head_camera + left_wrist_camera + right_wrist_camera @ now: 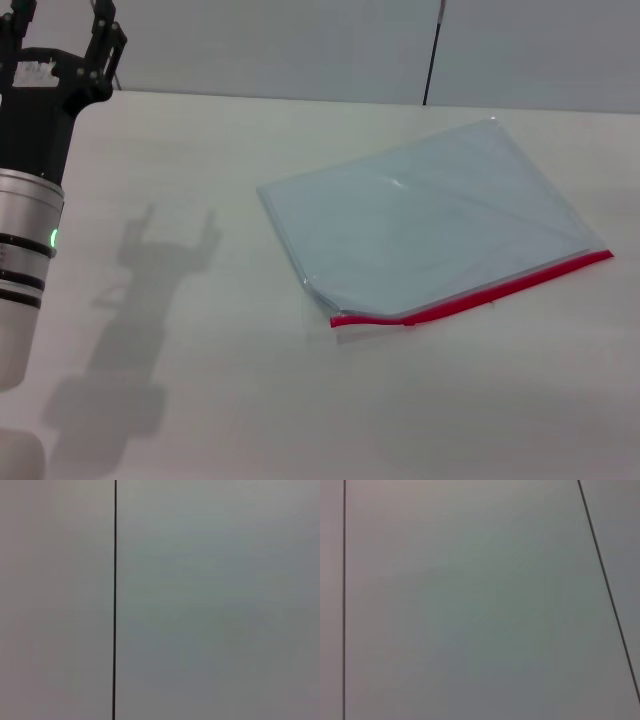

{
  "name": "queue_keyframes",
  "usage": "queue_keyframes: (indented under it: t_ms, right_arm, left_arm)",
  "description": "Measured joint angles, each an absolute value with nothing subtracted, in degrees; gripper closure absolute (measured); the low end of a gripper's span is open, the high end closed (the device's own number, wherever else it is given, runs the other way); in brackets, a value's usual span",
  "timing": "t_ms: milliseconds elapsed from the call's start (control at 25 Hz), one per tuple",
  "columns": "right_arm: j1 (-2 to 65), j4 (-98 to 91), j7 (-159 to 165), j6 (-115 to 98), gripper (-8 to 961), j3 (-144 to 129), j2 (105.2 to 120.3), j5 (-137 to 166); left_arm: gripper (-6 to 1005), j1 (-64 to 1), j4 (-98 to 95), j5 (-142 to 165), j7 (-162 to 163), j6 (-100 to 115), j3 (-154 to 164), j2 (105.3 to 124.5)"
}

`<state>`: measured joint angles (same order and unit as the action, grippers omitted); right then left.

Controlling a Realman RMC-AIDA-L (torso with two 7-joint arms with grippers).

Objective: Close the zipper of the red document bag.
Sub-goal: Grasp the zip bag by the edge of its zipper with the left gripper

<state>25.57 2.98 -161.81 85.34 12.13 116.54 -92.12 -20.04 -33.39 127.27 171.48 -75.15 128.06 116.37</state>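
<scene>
White tabletop fills the head view, with a pale grey wall behind it crossed by a thin dark seam. Far left, the left gripper is raised above the table, fingers pointing up and spread, holding nothing; its silver arm shows a small green light. The right gripper is out of sight, and both wrist views show only blank wall panels. The bag lies flat at centre-right, well apart from the left gripper, its zipper along the near edge. Nothing has begun, I judge: next comes reaching over, finding the slider, which I cannot make out, and pinning the bag. No readable writing shows; a white label on the gripper is illegible.
</scene>
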Motion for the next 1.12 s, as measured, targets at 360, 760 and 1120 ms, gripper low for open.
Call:
queue_keyframes:
  t_ms: [360, 760, 1120]
  right_arm:
    - [25.6, 2.9, -161.8, 85.3, 76, 12.1, 116.54, -92.0]
    - [25.4, 2.8, -161.8, 85.3, 76, 12.1, 116.50, -92.1]
    - [25.4, 2.7, -161.8, 85.3, 76, 12.1, 116.45, -92.1]
  left_arm:
    - [199, -20.0, -33.4, 127.3, 171.5, -75.1, 128.1, 116.37]
    - [201, -21.8, -35.3, 127.2, 171.5, -70.0, 133.6, 115.39]
    - [209, -22.9, -52.2, 128.2, 171.5, -56.0, 143.7, 104.53]
